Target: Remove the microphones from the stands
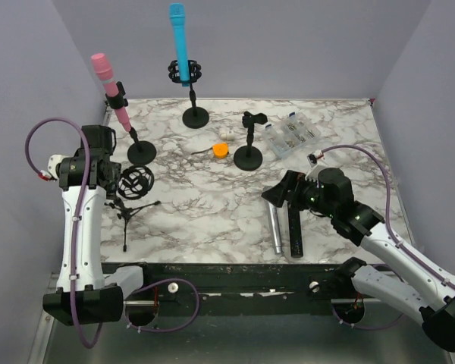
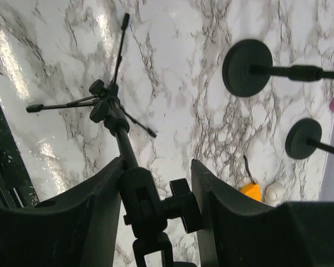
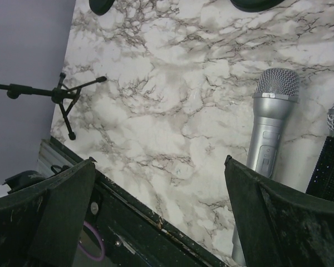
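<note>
A pink microphone (image 1: 110,95) leans in a clip on a round-based stand (image 1: 141,152) at the back left. A blue microphone (image 1: 180,38) stands upright in a shock mount on another stand (image 1: 195,117) at the back. My left gripper (image 1: 112,174) (image 2: 157,167) is shut on the swivel joint and knob (image 2: 150,203) of a black tripod stand (image 1: 129,206) (image 2: 106,103), whose round mount (image 1: 135,182) holds nothing. My right gripper (image 1: 282,193) (image 3: 159,161) hangs open over the near right of the table, beside a silver microphone (image 1: 275,227) (image 3: 270,122) and a black one (image 1: 296,227) (image 3: 331,161) lying flat.
A stand with a bare clip (image 1: 249,140) is right of centre. An orange piece (image 1: 221,150) and a white one (image 1: 226,135) lie beside it. A clear parts box (image 1: 292,135) sits at the back right. Purple walls close in three sides. The table's black front rail (image 3: 156,219) runs below my right gripper.
</note>
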Controlling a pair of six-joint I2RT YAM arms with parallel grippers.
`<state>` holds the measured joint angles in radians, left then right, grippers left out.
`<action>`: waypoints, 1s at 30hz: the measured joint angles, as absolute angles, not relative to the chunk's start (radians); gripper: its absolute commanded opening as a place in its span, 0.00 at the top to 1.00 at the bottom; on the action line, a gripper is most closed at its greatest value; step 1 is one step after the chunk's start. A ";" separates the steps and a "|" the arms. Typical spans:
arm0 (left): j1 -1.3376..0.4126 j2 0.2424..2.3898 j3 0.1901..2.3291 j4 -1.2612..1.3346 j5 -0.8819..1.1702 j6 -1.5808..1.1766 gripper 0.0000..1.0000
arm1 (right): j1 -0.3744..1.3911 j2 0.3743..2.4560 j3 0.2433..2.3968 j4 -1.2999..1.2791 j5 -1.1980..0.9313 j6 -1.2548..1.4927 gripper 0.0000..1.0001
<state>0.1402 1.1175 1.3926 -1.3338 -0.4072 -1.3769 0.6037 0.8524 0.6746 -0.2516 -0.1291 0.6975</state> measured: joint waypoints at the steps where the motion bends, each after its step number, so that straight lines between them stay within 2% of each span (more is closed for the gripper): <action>1: 0.102 1.118 1.391 -1.340 -0.405 -1.402 1.00 | 0.605 0.857 0.669 -0.247 -0.134 0.700 0.01; 9: -0.137 1.176 1.452 -1.433 -0.396 -1.604 1.00 | 0.649 0.865 0.656 -0.195 -0.151 0.730 0.01; 19: -0.381 1.333 1.558 -1.459 -0.269 -1.785 1.00 | 0.789 0.953 0.645 -0.123 -0.138 0.771 0.01; 30: -0.449 1.346 1.618 -1.383 -0.191 -1.838 1.00 | 0.891 1.038 0.645 -0.074 -0.094 0.797 0.01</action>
<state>-0.4492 1.3460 1.6180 -1.3834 -0.1913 -1.8378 0.8906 1.0382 0.6449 -0.0738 -0.0944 0.7967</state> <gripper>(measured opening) 0.459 0.991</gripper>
